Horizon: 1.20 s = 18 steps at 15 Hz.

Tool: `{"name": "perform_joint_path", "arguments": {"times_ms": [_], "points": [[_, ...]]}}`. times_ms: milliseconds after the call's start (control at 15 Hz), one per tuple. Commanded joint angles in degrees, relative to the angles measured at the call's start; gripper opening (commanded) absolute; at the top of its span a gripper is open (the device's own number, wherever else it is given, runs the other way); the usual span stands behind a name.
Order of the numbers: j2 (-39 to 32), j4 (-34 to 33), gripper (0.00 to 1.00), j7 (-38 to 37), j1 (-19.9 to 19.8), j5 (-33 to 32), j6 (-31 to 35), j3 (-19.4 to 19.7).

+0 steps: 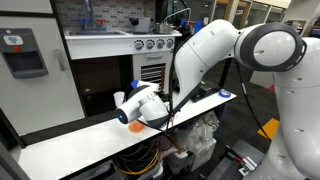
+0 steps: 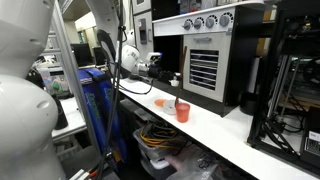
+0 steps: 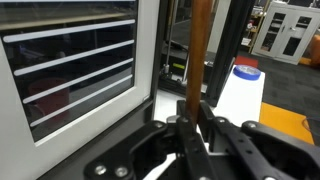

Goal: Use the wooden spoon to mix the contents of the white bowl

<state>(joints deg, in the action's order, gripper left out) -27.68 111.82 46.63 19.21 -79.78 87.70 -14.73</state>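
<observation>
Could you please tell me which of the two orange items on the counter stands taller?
The reddish-orange cup, which stands upright; the orange dish beside it is flat and low.

Arm [image 1: 215, 45]: bending at the elbow, forearm sloping downward.
Wrist [image 1: 143, 104]: hanging low, tilting sideways.
Gripper [image 3: 197, 125]: pinching the spoon [image 3: 201, 50] shaft, jaws pressing it from both sides.

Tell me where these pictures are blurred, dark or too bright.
In the wrist view the gripper, shut on the spoon, looks dark and soft. In an exterior view the near arm is pale, almost washed out. In an exterior view the arm at the picture's left edge is out of focus, and the background is dim.
</observation>
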Motion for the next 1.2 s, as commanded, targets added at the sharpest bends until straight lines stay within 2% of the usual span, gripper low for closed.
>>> {"name": "perform_joint_path", "arguments": {"times_ms": [0,533,1133], "points": [[-0.6,0.6,0.03,0.2,0.4,-1.7,-1.6,-0.3],[-1.5,0.1,0.03,-0.8,0.9,-2.7,-2.3,-0.2],[-5.9,-1.6,0.03,-7.6,1.4,-2.1,-4.4,-0.1]]}}
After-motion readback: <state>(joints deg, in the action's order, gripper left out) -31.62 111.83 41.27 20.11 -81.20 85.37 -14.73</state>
